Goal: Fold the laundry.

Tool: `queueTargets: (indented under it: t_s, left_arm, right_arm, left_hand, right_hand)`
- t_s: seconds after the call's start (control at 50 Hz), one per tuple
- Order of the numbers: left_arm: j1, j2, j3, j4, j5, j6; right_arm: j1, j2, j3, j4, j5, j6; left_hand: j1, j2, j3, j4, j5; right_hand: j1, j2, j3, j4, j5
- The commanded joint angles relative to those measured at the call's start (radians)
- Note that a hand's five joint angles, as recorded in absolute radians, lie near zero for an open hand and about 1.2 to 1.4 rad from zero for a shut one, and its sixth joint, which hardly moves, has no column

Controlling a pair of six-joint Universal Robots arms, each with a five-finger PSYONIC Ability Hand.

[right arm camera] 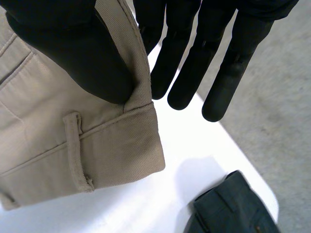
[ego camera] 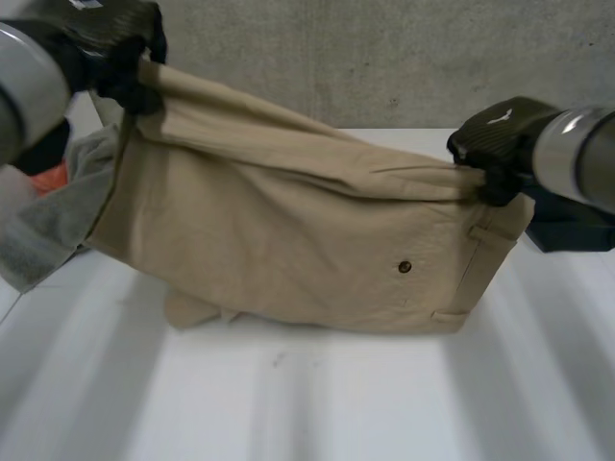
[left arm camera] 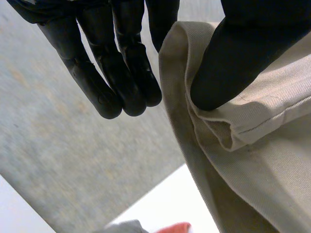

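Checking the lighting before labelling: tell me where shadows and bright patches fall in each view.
Head view: the khaki trousers throw a soft shadow on the white table under their lower edge; pale bands streak the table. Left wrist view: the hem fold is dark inside. Right wrist view: faint shadow on the table beside the waistband corner.

The tan trousers are showing a matt twill weave — fine diagonal ribs, stitched seams. The white table is looking smooth with a slight sheen. At its left edge a grey cloth is looking soft and fuzzy. The black left hand and right hand are looking matt, faintly grainy.
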Motion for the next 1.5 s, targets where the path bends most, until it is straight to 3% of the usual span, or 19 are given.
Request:
queueTargets:
  t_s: [0.02,0.16,0.22,0.32,0.42,0.58,0.72,0.8,0.9,1.04,1.14,1.28,1.42,1.5]
  left_arm:
    - [-0.012,-0.243,0.2,0.065,0.006,0.039]
    - [-0.009,-0.332,0.524,0.33,0.011,0.053]
    - [-0.005,-0.28,0.54,0.48,0.008,-0.016]
    - [0.014,-0.225,0.471,0.605,0.018,-0.114]
    - [0.036,-0.222,0.38,0.577,0.05,-0.119]
    - [0.045,-0.254,0.066,0.586,0.069,-0.108]
    - [0.047,-0.361,-0.157,0.643,0.089,-0.071]
    - [0.036,-0.427,-0.246,0.637,0.092,0.005]
    - [0.025,-0.394,-0.336,0.515,0.084,0.079]
    - [0.05,-0.271,-0.451,0.26,0.095,0.091]
    - [0.045,-0.147,-0.58,0.024,0.101,0.168]
    - [0.013,-0.033,-0.73,-0.181,0.129,0.281]
    - [-0.058,-0.044,-0.706,-0.161,0.113,0.329]
    - [-0.041,-0.125,-0.567,-0.035,0.049,0.327]
  right_arm:
    - [0.051,0.193,-0.115,-0.187,0.106,0.002]
    - [0.07,0.24,-0.29,-0.672,0.254,-0.001]
    - [0.062,0.191,-0.279,-0.887,0.257,0.001]
    - [0.06,0.14,-0.217,-1.016,0.222,-0.001]
    - [0.056,0.129,-0.171,-0.987,0.163,0.004]
    - [0.05,0.172,-0.042,-0.88,0.113,0.004]
    - [0.05,0.279,0.155,-0.841,0.055,-0.025]
    - [0.034,0.342,0.239,-0.838,0.045,-0.114]
    - [0.024,0.287,0.365,-0.754,0.041,-0.237]
    - [0.007,0.116,0.526,-0.564,-0.033,-0.243]
    - [-0.038,-0.01,0.65,-0.293,-0.062,-0.368]
    - [-0.108,-0.156,0.806,-0.008,-0.111,-0.58]
    - [-0.122,-0.139,0.799,-0.028,-0.156,-0.582]
    - [-0.096,-0.051,0.693,-0.137,-0.124,-0.428]
  left_hand:
    - [0.265,0.2,0.206,0.198,0.223]
    - [0.265,0.2,0.206,0.198,0.223]
    - [0.265,0.2,0.206,0.198,0.223]
    - [0.265,0.2,0.206,0.198,0.223]
    - [0.265,0.2,0.206,0.198,0.223]
    - [0.265,0.2,0.206,0.198,0.223]
    - [0.265,0.2,0.206,0.198,0.223]
    - [0.265,0.2,0.206,0.198,0.223]
    - [0.265,0.2,0.206,0.198,0.223]
    - [0.265,0.2,0.206,0.198,0.223]
    - [0.265,0.2,0.206,0.198,0.223]
    - [0.265,0.2,0.206,0.198,0.223]
    - [0.265,0.2,0.206,0.198,0.223]
    - [0.265,0.2,0.206,0.198,0.223]
  right_hand:
    - [0.28,0.22,0.207,0.199,0.201]
    - [0.28,0.22,0.207,0.199,0.201]
    - [0.28,0.22,0.207,0.199,0.201]
    - [0.28,0.22,0.207,0.199,0.201]
    - [0.28,0.22,0.207,0.199,0.201]
    - [0.28,0.22,0.207,0.199,0.201]
    - [0.28,0.22,0.207,0.199,0.201]
    - [0.28,0.22,0.207,0.199,0.201]
    - [0.28,0.22,0.207,0.199,0.201]
    - [0.28,0.22,0.207,0.199,0.201]
    - [0.28,0.22,0.207,0.199,0.201]
    - [0.28,0.22,0.207,0.199,0.201]
    - [0.28,0.22,0.207,0.199,0.201]
    - [0.28,0.22,0.207,0.199,0.201]
